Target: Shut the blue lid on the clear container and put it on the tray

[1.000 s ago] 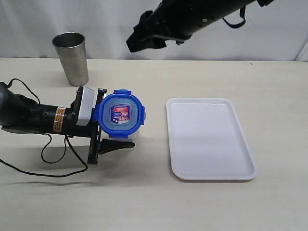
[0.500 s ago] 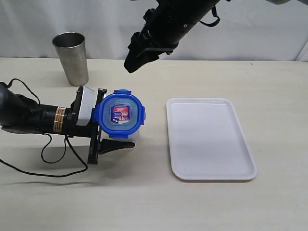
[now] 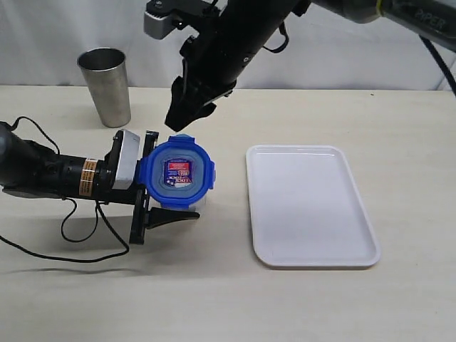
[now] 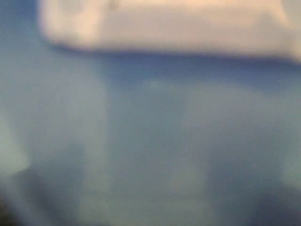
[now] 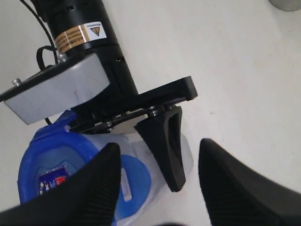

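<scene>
Exterior view first: the left gripper (image 3: 169,182) lies low over the table (image 3: 214,306), reaching in from the left, and it is clenched on the clear container (image 3: 202,204), one black finger on each side of its wall. The right wrist view shows one of those fingers (image 5: 165,141) pressed flat against the transparent side. The blue lid (image 3: 176,173) sits on top of the container, its red-and-white sticker facing up. Whether its side flaps are snapped down cannot be told. The left wrist view is only a blue blur with a pale band along one edge.

The right gripper (image 3: 179,120) hangs in the air just behind and above the lid, pointing down at it. Its two fingers stand spread apart with nothing between them, and they touch neither the lid nor the container.

The container is held above the bare table, just left of the tray (image 3: 313,214) and apart from it. The tray is white and lies flat. A grey steel tumbler (image 3: 105,85) stands upright near the far left edge of the table, and a black cable (image 3: 78,246) loops below the left arm.
</scene>
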Robot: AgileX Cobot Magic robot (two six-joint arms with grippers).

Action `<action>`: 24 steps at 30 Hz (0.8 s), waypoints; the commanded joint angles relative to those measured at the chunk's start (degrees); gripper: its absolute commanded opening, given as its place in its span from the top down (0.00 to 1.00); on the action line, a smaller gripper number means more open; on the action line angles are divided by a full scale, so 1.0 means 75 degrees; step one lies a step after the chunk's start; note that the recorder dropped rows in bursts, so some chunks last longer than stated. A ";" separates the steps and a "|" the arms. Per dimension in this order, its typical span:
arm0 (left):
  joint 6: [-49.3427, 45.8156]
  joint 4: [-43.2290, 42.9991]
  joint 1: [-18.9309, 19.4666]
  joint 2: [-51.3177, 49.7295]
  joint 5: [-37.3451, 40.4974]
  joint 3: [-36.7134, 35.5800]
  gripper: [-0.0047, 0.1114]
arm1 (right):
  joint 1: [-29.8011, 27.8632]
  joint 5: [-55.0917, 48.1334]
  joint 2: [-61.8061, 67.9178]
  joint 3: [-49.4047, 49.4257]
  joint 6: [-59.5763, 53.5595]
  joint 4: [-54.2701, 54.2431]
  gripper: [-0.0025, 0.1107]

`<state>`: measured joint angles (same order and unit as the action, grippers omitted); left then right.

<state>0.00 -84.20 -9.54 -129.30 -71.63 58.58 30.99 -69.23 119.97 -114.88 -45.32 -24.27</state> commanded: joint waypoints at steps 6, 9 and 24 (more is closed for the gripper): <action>-0.0049 -0.0021 -0.0062 0.0013 0.0222 -0.0015 0.96 | 0.0588 -0.0098 -0.0896 0.0371 0.0887 0.0977 0.55; -0.0049 -0.0035 -0.0062 0.0013 0.0222 -0.0015 0.96 | 0.0588 -0.0098 -0.1105 0.1199 0.0733 0.0948 0.55; 0.0000 -0.0053 -0.0062 0.0013 0.0222 -0.0015 0.96 | 0.0577 -0.0098 -0.0952 0.1048 0.0215 0.1218 0.52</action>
<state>-0.35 -84.29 -9.54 -129.30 -71.63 58.58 35.50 -69.53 112.64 -106.69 -42.83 -15.51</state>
